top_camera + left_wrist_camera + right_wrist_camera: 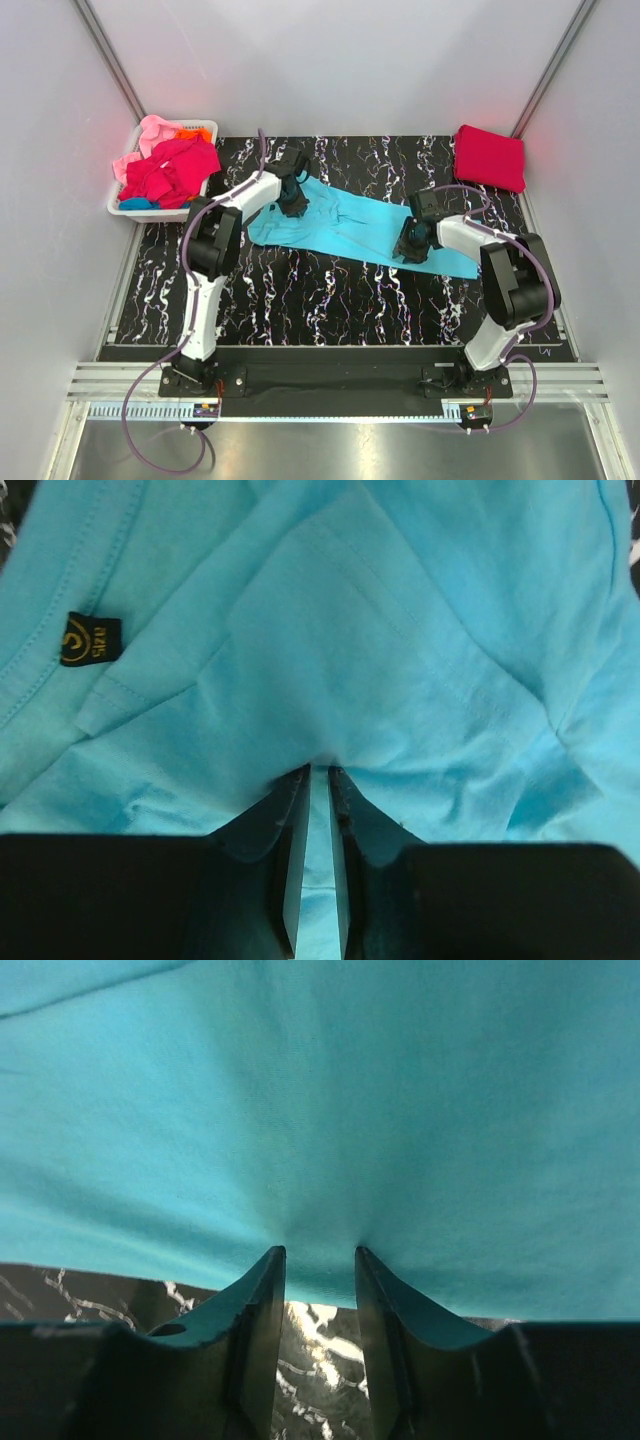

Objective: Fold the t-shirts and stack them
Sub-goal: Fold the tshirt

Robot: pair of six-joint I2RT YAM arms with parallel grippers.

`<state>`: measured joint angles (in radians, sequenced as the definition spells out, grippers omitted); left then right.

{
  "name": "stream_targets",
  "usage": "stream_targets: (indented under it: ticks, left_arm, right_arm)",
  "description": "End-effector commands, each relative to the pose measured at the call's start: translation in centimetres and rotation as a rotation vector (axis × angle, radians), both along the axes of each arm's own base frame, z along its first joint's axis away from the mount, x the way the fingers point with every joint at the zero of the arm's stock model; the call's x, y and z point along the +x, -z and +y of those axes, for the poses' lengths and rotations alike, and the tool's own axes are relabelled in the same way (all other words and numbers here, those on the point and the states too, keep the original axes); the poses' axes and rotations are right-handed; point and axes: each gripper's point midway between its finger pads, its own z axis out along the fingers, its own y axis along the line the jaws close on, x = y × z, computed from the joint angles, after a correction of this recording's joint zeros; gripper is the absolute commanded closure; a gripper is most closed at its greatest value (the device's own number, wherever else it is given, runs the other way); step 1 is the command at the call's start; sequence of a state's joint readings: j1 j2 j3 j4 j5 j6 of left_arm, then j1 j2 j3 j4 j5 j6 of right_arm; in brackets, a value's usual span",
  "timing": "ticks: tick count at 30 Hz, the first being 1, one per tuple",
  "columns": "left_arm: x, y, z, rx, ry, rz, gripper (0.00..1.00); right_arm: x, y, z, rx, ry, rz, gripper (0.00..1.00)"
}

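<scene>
Top view: turquoise t-shirt [350,228] lies stretched across the middle of the worktop [330,300], with both arms bent low over it. White basket [118,207] at 10 o'clock holds heaped shirts [175,170] in pink, crimson, orange and blue. Folded red shirt [489,157] at 2 o'clock.

Left wrist: black tag [90,640] reads gold "S" and "size". Left end effector [315,772] is clenched on the turquoise cloth.

Right wrist: right end effector [317,1252] is closing on the shirt's edge.

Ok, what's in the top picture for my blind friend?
Left gripper pinches and right gripper is closing on a turquoise shirt on a dark table. A folded red shirt sits back right, a basket back left.
</scene>
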<state>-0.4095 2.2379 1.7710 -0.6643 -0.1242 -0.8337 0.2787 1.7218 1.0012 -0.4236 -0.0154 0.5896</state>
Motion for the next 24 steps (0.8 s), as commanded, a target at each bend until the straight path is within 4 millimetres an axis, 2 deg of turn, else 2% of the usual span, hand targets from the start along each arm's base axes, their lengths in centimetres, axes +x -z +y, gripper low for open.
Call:
stream_targets:
  ticks: [1,3,5,6,7,9,10,11,12,13,14,15,16,19,20,22,23,24]
  left_arm:
    - [2.2,-0.8,2.0,0.041,-0.032,-0.028,0.79]
    - [3.0,-0.9,2.4,0.028,-0.042,-0.031,0.78]
    - [4.3,-2.1,2.2,0.008,-0.042,-0.064,0.77]
    - [4.7,-1.7,2.2,-0.004,-0.041,-0.058,0.77]
    - [5.6,-2.4,1.9,-0.019,-0.038,-0.080,0.76]
    - [6.2,-1.5,1.5,-0.043,-0.027,-0.070,0.75]
    - [7.3,-2.2,0.9,-0.065,-0.018,-0.097,0.75]
    - [7.7,-2.1,0.2,-0.101,0.000,-0.093,0.75]
    - [7.9,-0.3,-0.2,-0.112,0.011,-0.065,0.75]
    - [9.0,-1.3,-1.0,-0.150,0.026,-0.096,0.75]
    - [9.5,-1.4,-1.8,-0.194,0.049,-0.100,0.75]
    - [10.4,-2.1,-2.3,-0.220,0.061,-0.127,0.75]
    - [10.7,-1.1,-2.6,-0.236,0.065,-0.115,0.75]
    - [11.6,-2.0,-3.2,-0.314,0.093,-0.153,0.75]
    - [12.4,-3.1,-3.6,-0.353,0.113,-0.198,0.74]
    - [12.3,-3.3,-3.5,-0.371,0.132,-0.217,0.73]
    - [13.4,-5.7,-3.6,-0.399,0.155,-0.306,0.73]
    - [13.3,-6.6,-4.1,-0.431,0.188,-0.331,0.72]
  right_arm:
    - [-4.6,0.9,1.4,0.090,0.004,0.153,0.59]
    - [-5.2,0.4,2.4,0.113,-0.006,0.151,0.59]
    - [-5.9,0.0,3.4,0.130,-0.023,0.155,0.60]
    - [-6.0,-0.3,4.0,0.142,-0.020,0.151,0.60]
    - [-6.6,-0.4,5.2,0.149,-0.049,0.157,0.60]
    - [-7.0,-0.9,7.0,0.173,-0.069,0.157,0.60]
    - [-7.7,-1.1,8.6,0.184,-0.114,0.164,0.60]
    - [-8.0,-1.3,9.6,0.194,-0.129,0.170,0.60]
    - [-7.8,-1.5,10.7,0.208,-0.143,0.172,0.61]
    - [-7.9,-1.6,11.5,0.219,-0.155,0.176,0.61]
    - [-8.4,-1.8,12.6,0.220,-0.185,0.176,0.61]
    - [-7.9,-2.3,13.4,0.227,-0.200,0.165,0.61]
    - [-7.8,-2.5,13.8,0.225,-0.209,0.157,0.61]
    - [-7.0,-3.7,14.5,0.209,-0.228,0.125,0.61]
    - [-7.0,-3.8,14.3,0.196,-0.249,0.120,0.61]
    - [-6.1,-5.1,14.4,0.175,-0.272,0.081,0.60]
    - [-6.2,-5.4,14.0,0.146,-0.298,0.082,0.59]
    - [-5.6,-6.4,14.2,0.142,-0.311,0.054,0.59]
